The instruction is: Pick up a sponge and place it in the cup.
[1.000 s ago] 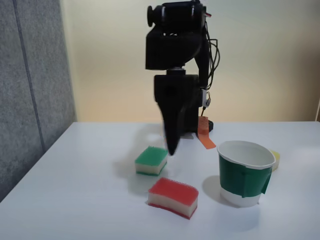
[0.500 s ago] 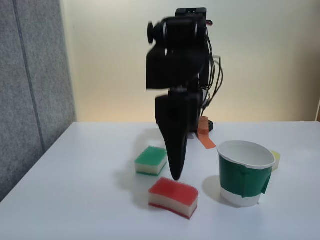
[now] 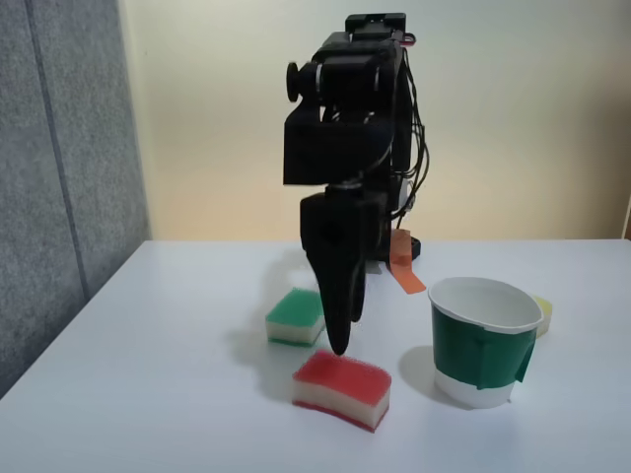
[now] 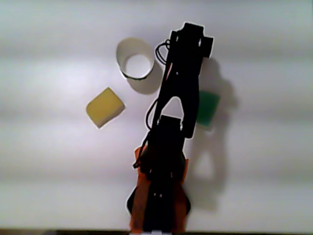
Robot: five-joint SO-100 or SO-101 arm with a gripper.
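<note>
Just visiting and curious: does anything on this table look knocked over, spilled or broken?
Nothing stands out. The cup stands upright, and the red sponge and green sponge lie flat on the table.

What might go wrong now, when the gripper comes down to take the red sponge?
1. The gripper hangs over the red sponge, near its back edge, so it may only nip that edge or push the sponge away.
2. The green sponge lies just behind the fingers and could be bumped.
3. Whether the jaws are open cannot be told; if shut, they would only press the foam.
</note>
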